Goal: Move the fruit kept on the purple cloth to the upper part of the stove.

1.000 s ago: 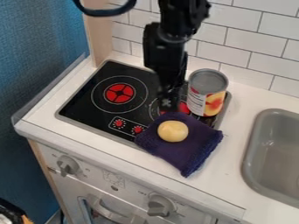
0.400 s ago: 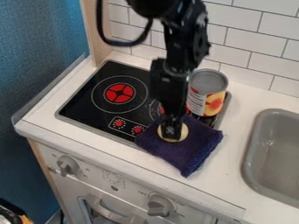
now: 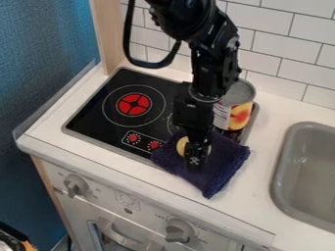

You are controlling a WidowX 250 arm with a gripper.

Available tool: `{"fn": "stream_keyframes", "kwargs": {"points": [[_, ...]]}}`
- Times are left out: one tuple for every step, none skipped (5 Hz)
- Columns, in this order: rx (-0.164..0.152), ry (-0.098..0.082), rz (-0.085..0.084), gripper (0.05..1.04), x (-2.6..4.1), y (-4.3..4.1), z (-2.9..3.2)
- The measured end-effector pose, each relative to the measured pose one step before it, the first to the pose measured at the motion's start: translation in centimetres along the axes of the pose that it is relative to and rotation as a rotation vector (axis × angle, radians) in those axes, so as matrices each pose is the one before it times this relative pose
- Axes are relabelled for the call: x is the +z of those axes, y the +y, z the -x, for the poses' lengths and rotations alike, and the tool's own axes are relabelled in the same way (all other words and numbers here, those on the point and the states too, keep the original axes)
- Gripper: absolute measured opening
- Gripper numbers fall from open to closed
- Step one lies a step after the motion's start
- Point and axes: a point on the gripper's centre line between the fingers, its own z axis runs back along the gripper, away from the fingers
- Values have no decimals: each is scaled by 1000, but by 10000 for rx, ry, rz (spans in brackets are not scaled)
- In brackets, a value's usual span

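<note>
End effector (image 3: 196, 160) down by yellow fruit (image 3: 182, 146) on purple cloth (image 3: 224, 164) (apart or clamped, cannot tell). Can (image 3: 241, 116) upright, right side of stove (image 3: 95, 115).

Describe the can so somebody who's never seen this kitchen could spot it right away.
Find the black cooktop, left of the grey sink. At its right end, behind the purple cloth, stands the can, partly behind the robot arm. Unlike the plain, pale yellow fruit on the cloth, it has a grey top and pictured label.
</note>
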Motion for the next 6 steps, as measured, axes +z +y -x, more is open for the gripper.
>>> {"fn": "stream_keyframes", "kwargs": {"points": [[67,-172,83,695,-106,6,-230],[12,14,418,672,1751,-299,-253],[205,105,408,672,2385,-869,-1090],[704,-288,44,671,1407,-1805,-1852],[860,126,386,672,1123,-3207,-2412],[310,-196,-136,671,-1954,-2583,-570]]}}
